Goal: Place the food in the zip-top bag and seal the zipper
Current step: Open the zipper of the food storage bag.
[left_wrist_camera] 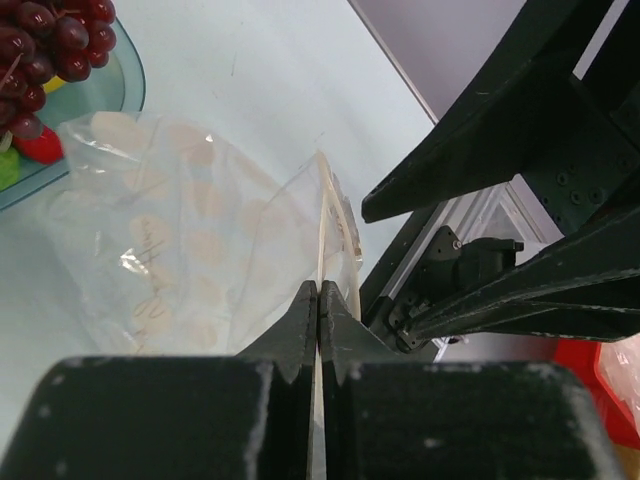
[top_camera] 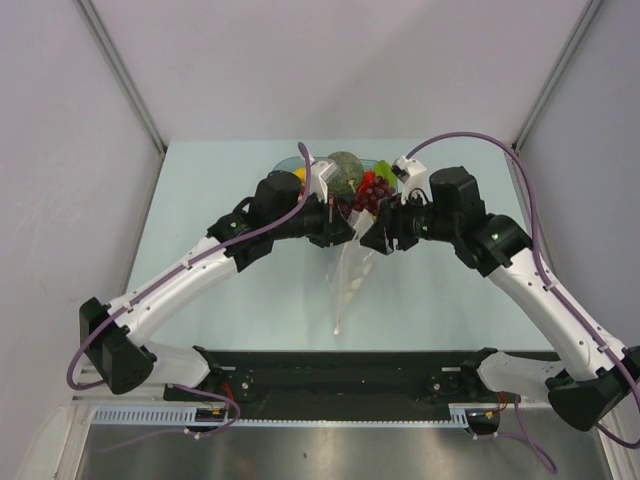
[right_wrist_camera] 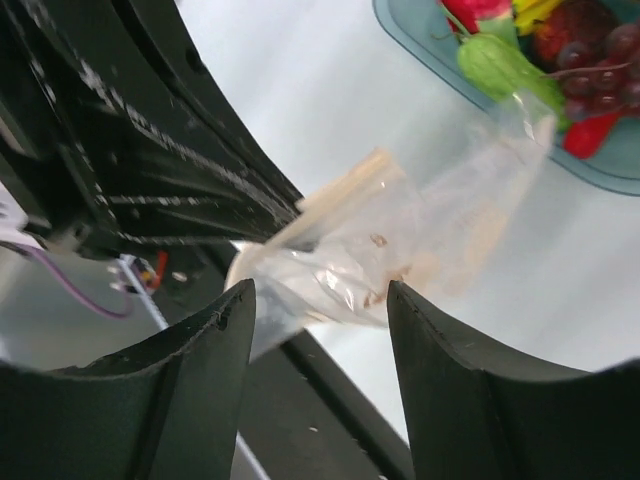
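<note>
The clear dotted zip-top bag (top_camera: 350, 275) hangs between my two grippers above the table, its lower corner toward the near edge. My left gripper (left_wrist_camera: 318, 292) is shut on the bag's edge (left_wrist_camera: 322, 215); the bag's body (left_wrist_camera: 170, 250) hangs toward the near table edge. My right gripper (right_wrist_camera: 320, 295) is open, its jaws on either side of the bag (right_wrist_camera: 400, 240) without pinching it. The grey-green bumpy ball (top_camera: 345, 168) and the dark red grapes (top_camera: 372, 192) lie in the blue bowl (top_camera: 290, 160) just behind the grippers. The grapes also show in the left wrist view (left_wrist_camera: 50, 40). The zipper strip can be made out.
The bowl also holds a pink dragon fruit (right_wrist_camera: 478, 10), a green leafy piece (right_wrist_camera: 500, 65) and something yellow (top_camera: 300, 174). The bowl's rim (left_wrist_camera: 125, 95) sits close behind the bag. Black rails of the arm bases (top_camera: 340, 372) run along the near table edge.
</note>
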